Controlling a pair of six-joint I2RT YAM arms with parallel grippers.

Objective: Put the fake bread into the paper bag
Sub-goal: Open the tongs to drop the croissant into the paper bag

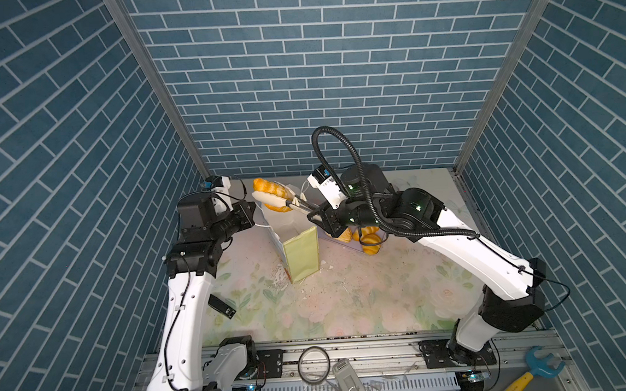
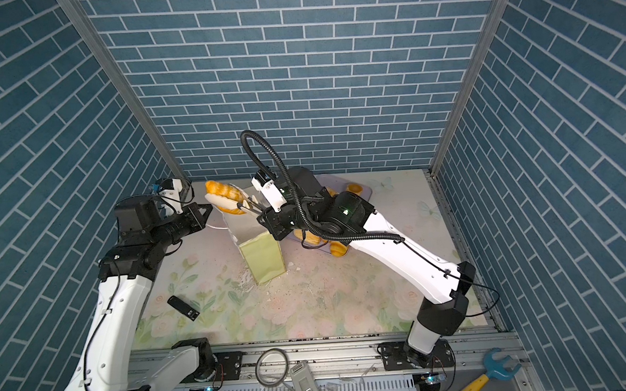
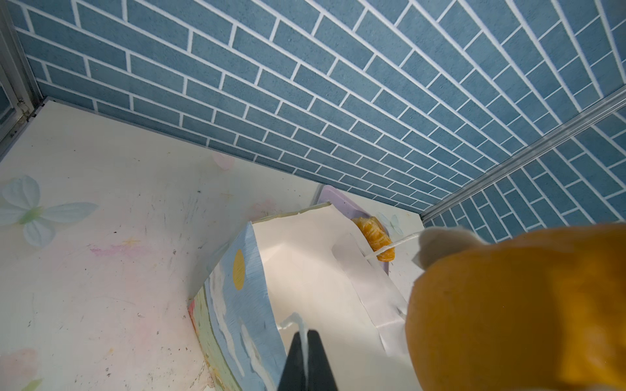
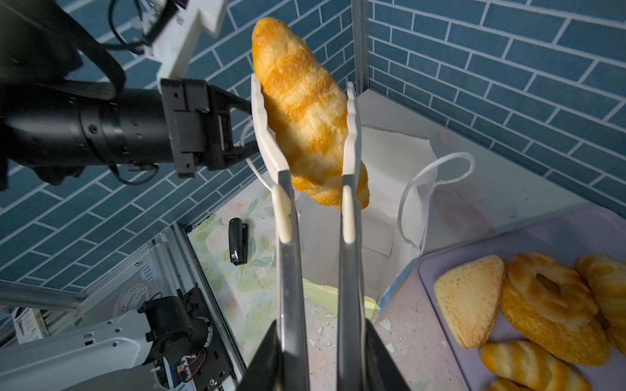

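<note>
Back wall (image 1: 334, 74): blue brick-pattern panel with white joints.
Side walls (image 1: 46, 181): the same blue brick print on the left and right.
Corner posts (image 1: 151, 83): bare aluminium profiles where the panels meet.
Table cover (image 1: 347, 312): pale floral print in pink and green, scuffed, with white flecks.
Front rail (image 1: 367, 351): grey metal extrusion along the near edge.
Light: bright and even, with soft shadows.

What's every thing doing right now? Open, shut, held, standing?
Pale yellow-green paper bag: standing, mouth open.
Golden ridged toy croissant: lifted off the table.
Metal tongs with white tips: squeezing the croissant.
Left gripper: shut on bag's white cord handle.
Right gripper: shut on the tongs.
</note>
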